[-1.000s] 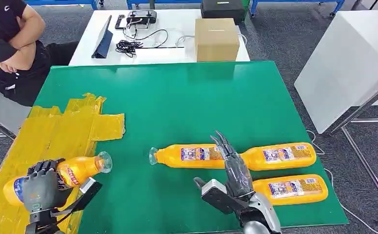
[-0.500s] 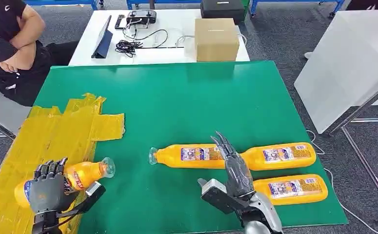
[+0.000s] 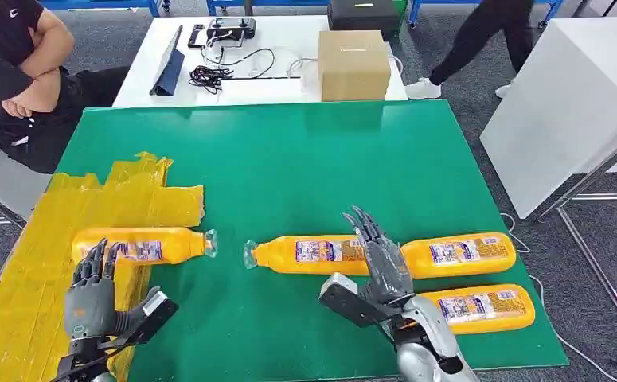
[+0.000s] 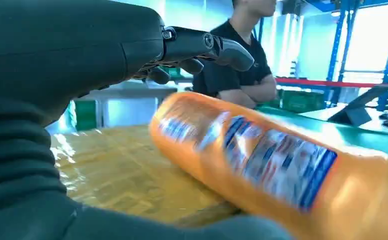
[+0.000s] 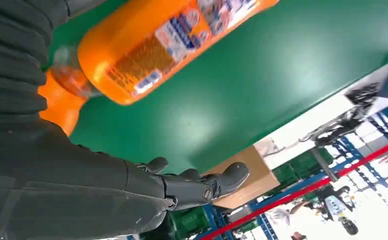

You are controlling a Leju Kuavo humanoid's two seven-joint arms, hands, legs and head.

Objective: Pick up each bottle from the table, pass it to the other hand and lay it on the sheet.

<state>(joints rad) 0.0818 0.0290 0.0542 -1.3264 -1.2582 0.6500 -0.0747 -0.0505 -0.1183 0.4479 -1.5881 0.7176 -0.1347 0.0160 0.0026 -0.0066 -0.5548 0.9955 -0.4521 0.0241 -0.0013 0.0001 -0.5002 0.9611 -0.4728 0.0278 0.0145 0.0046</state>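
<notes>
One orange bottle [image 3: 138,244] lies on its side on the yellow sheet [image 3: 42,239], cap toward the green table. My left hand [image 3: 90,296] is just on the near side of it, fingers spread, holding nothing. In the left wrist view the bottle [image 4: 262,165] lies in front of the spread fingers [image 4: 202,45]. Three more orange bottles lie on the green table: a middle one [image 3: 305,255], one to its right [image 3: 460,253] and a nearer one [image 3: 476,309]. My right hand [image 3: 378,267] is open, its fingers reaching over where the middle and right bottles meet. The right wrist view shows a bottle [image 5: 166,45] beyond that hand [image 5: 131,195].
A cardboard box [image 3: 353,64], a tablet and cables sit on the white table [image 3: 289,87] behind the green one. A seated person [image 3: 18,72] is at the far left, and another person's legs [image 3: 480,40] are at the back right. A white panel [image 3: 560,111] stands at the right.
My left hand has let go of its bottle, which now lies on the sheet farther from me. The hand has opened and drawn back. A person has walked in at the back.
</notes>
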